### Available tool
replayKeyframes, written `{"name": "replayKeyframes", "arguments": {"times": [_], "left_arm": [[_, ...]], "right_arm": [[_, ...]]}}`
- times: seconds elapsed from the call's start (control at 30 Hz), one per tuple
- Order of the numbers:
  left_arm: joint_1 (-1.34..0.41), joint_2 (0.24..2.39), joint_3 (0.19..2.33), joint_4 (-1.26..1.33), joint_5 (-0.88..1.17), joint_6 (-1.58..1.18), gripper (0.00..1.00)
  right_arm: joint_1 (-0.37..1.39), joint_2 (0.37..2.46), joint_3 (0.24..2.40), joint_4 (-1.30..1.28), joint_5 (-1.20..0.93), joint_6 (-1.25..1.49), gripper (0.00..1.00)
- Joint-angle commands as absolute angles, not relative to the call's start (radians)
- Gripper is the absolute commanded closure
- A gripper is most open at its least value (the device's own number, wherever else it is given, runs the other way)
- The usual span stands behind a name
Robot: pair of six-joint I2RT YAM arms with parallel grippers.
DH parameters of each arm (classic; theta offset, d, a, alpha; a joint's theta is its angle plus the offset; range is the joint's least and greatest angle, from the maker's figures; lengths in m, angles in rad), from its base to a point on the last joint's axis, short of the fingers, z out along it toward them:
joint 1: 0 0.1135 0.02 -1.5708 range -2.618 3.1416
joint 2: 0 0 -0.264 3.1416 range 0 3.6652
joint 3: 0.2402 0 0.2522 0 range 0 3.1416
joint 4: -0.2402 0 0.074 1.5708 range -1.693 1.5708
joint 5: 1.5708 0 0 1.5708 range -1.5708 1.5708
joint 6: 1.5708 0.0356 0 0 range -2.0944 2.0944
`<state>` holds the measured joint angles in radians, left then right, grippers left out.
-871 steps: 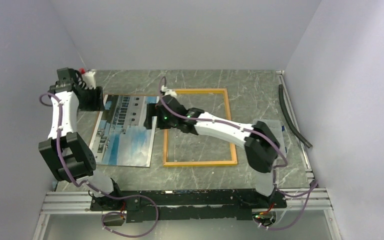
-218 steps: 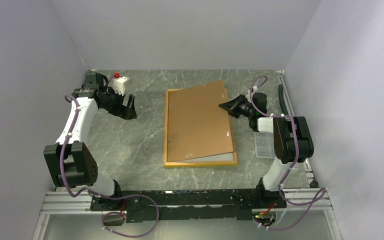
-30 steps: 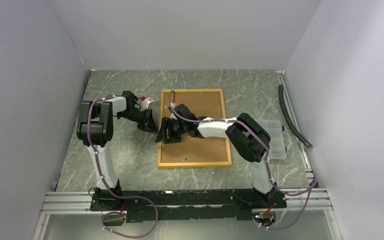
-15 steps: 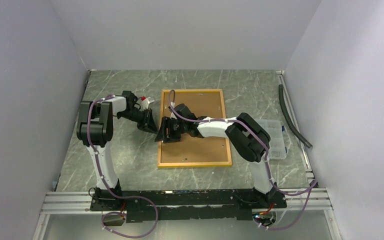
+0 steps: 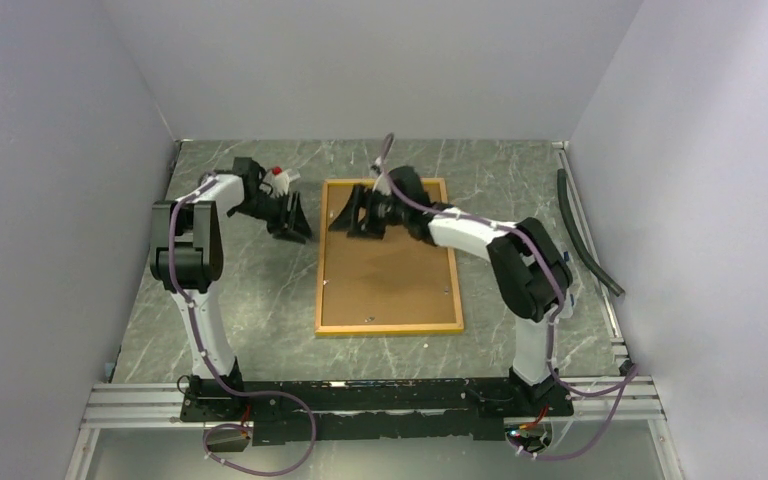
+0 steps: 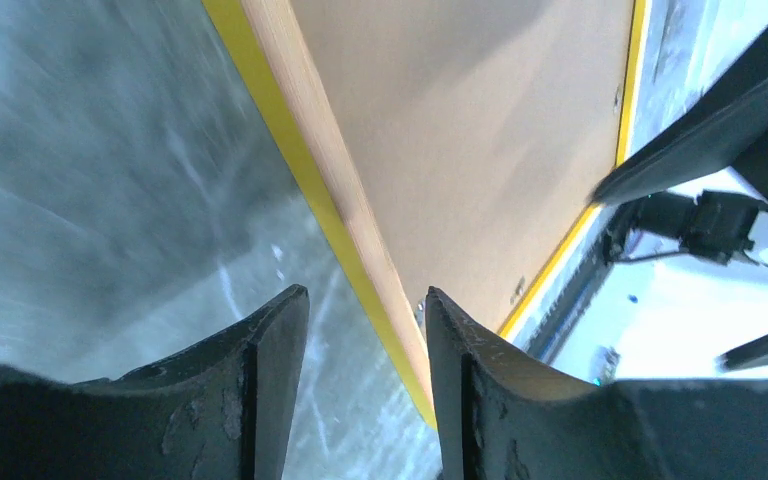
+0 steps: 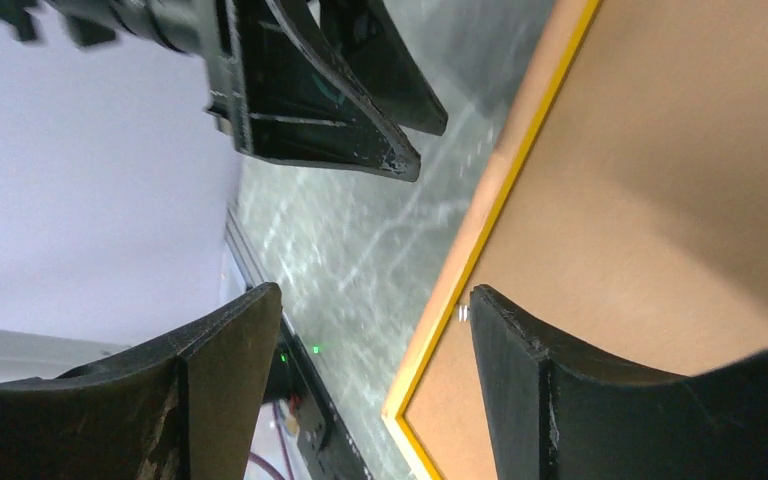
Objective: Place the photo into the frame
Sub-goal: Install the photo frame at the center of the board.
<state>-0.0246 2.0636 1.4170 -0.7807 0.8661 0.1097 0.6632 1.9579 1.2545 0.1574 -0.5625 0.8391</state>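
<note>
Presently the frame point(image 5: 389, 328) lies face down on the counter point(image 5: 250, 300), the brown backing board point(image 5: 385, 270) seated flat within its border. The photo is not visible, so I judge it lies beneath the board. My left pincer point(image 5: 290, 222) hangs just beside the frame's far left corner and my right pincer point(image 5: 352, 215) above it, both parted and empty. By my judgement only fastening the board is left.

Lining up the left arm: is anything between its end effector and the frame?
Nothing visible does. Only table surface lies between the left end effector and the frame.
</note>
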Motion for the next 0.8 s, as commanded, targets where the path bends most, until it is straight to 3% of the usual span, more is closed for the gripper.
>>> {"name": "replayKeyframes", "arguments": {"times": [0.0,0.27,0.57,0.77], "left_arm": [[-0.009,2.129,1.576,-0.744,0.885,0.061,0.48],[-0.014,2.269,1.689,-0.651,0.901,-0.064,0.63],[-0.048,2.306,1.668,-0.615,0.911,-0.070,0.67],[-0.054,2.322,1.651,-0.612,0.884,-0.072,0.76]], "right_arm": [[0.553,1.922,1.367,0.152,-0.615,0.783,0.27],[0.503,2.141,1.602,0.047,-0.612,0.738,0.30],[0.510,2.281,1.701,0.064,-0.575,0.776,0.31],[0.531,2.362,1.777,0.038,-0.564,0.777,0.32]]}}
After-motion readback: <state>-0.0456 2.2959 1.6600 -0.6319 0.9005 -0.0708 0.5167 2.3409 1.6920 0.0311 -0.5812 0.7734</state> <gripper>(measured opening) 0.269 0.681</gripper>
